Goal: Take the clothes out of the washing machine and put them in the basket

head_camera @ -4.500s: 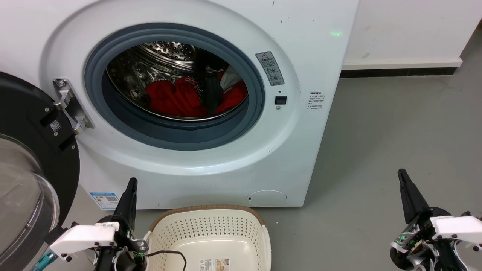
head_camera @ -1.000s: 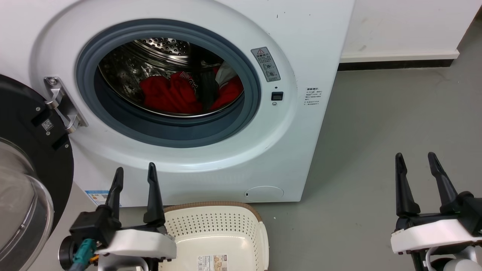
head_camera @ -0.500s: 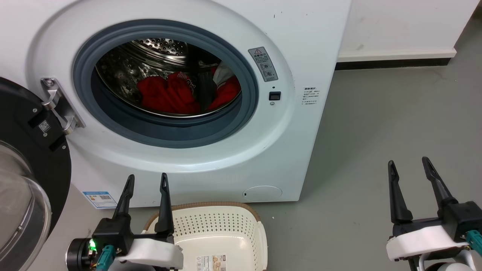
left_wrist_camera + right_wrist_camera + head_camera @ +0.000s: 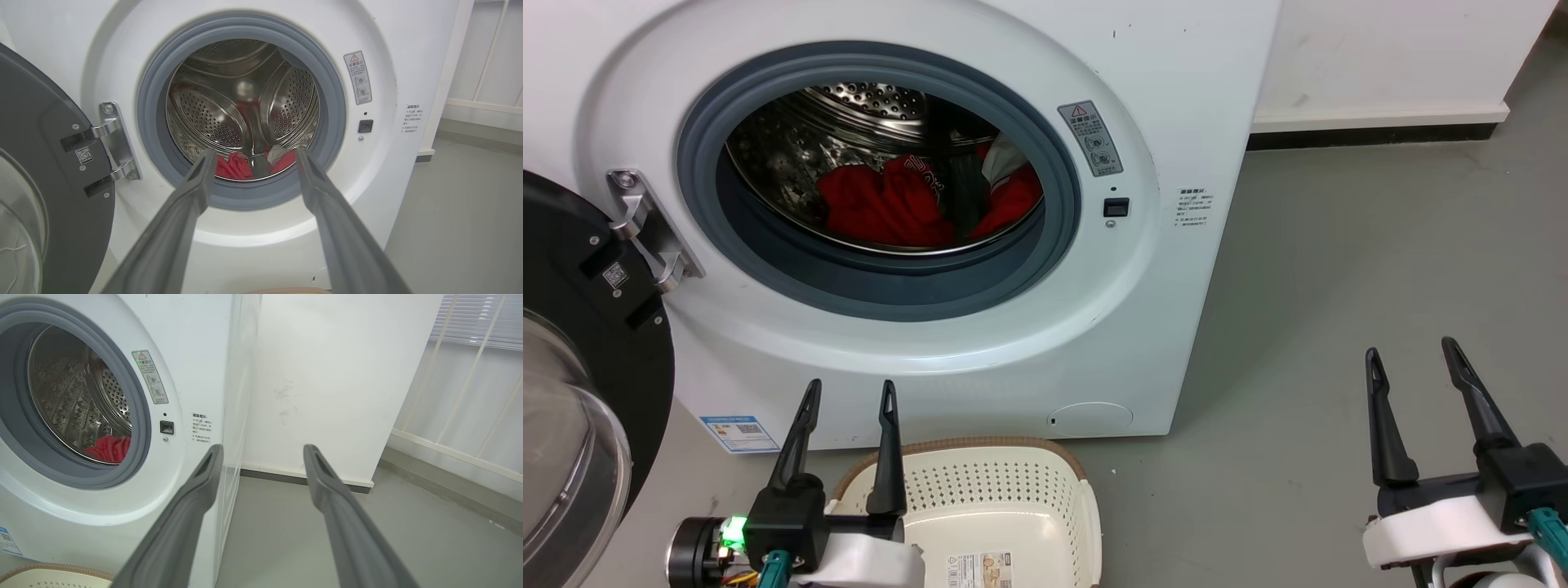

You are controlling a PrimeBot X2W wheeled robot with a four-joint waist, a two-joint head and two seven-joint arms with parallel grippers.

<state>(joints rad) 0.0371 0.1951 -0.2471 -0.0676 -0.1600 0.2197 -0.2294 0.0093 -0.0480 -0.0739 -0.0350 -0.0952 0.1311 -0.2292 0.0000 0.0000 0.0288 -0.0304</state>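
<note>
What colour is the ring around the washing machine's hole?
Grey. The ring shows best in the left wrist view.

The head camera looks steeply down on the washing machine (image 4: 1013, 359) from close by. Both wrist cameras face it from lower down, the right one obliquely. All three share its porthole (image 4: 241, 110).

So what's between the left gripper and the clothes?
Left wrist view: open air, then the lower lip of the grey door seal, with the clothes behind it.

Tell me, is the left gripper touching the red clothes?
Apart. Head view: the left gripper sits low by the basket, the clothes lie inside the washing machine.
</note>
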